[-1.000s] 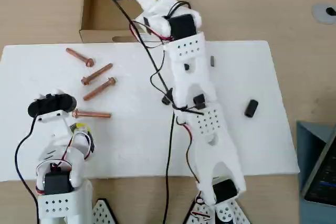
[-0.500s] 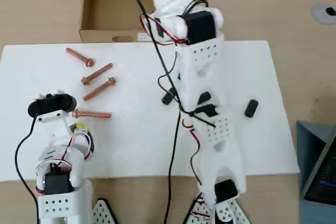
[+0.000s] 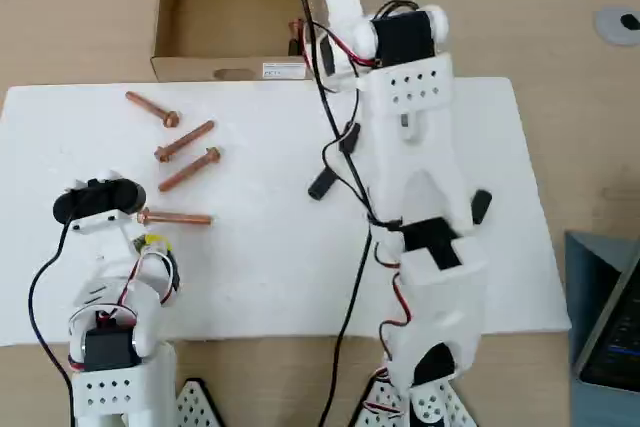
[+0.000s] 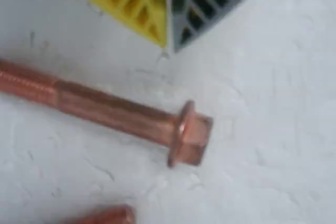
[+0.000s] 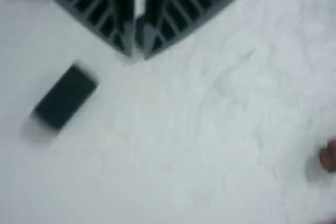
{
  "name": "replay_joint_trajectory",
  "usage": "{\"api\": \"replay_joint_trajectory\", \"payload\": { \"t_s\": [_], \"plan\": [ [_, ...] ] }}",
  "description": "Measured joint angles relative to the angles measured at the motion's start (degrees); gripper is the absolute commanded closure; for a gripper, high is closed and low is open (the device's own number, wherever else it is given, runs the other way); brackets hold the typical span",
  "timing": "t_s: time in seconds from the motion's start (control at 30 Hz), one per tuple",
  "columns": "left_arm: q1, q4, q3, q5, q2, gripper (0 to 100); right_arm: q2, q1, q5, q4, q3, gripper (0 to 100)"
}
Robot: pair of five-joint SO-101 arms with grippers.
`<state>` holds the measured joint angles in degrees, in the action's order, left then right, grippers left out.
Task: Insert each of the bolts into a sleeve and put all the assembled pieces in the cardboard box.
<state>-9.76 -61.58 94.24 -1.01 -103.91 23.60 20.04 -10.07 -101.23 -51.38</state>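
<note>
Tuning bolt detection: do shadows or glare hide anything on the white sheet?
High view: even light, no glare on the white sheet. Left wrist view: faint shadow under the bolt. Right wrist view: soft shadow beside the black sleeve.

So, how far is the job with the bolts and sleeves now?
Done: a copper bolt with a black sleeve is in the brown cardboard box. In hand: nothing; the left pincer and right pincer are shut empty. Left: four copper bolts lie bare on the white mat, and black cylindrical sleeves lie loose.
</note>
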Motion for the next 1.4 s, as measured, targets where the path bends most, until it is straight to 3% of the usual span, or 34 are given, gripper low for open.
{"api": "replay_joint_trajectory", "payload": {
  "t_s": [0.17, 0.37, 0.63, 1.4],
  "plan": [
    [0.0, 0.0, 0.0, 0.0, 0.0, 100, 0.0, -1.9, -5.5, 0.0, 8.6, 98.3],
    [0.0, 0.0, 0.0, 0.0, 0.0, 100, 3.2, -4.0, -9.9, 0.0, 11.3, 86.2],
    [0.0, 0.0, 0.0, 0.0, 0.0, 100, 10.6, -4.2, -11.9, 0.5, 11.2, 85.6],
    [0.0, 0.0, 0.0, 0.0, 0.0, 100, 37.4, -4.2, -11.9, 0.8, -13.4, 85.7]
  ]
}}
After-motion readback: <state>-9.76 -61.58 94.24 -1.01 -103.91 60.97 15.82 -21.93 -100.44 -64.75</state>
